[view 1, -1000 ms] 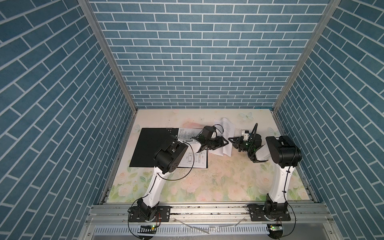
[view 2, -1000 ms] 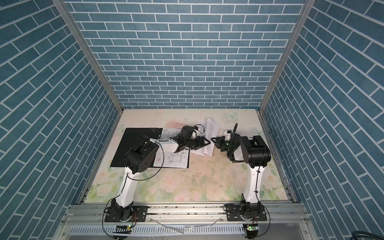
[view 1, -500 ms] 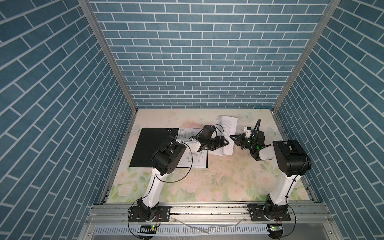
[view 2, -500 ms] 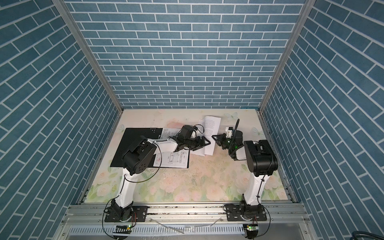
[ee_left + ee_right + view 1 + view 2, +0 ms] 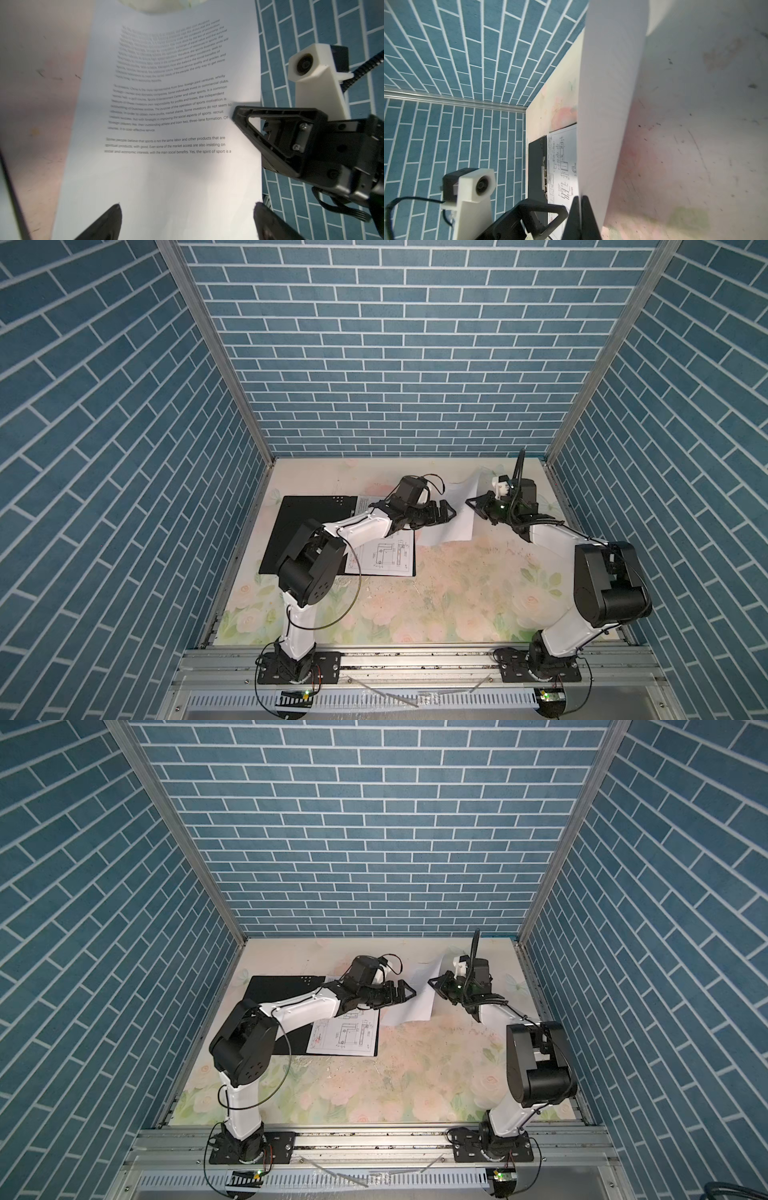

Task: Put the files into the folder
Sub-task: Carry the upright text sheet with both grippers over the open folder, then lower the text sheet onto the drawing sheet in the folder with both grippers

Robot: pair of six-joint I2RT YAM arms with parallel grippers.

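Note:
The folder lies open on the left of the table, black inside up. A file with line drawings rests on its right half. My right gripper is shut on one edge of a text-only file, holding it raised and curved above the table. My left gripper is open beside that sheet, its fingertips wide apart and gripping nothing.
A floral mat covers the table. Blue brick walls close in on three sides, with the right wall's rail near my right arm. A metal clip runs along the folder's spine.
My left gripper has opened wide and moved up. My right gripper has risen with the sheet's edge, and its elbow has swung out to the right.

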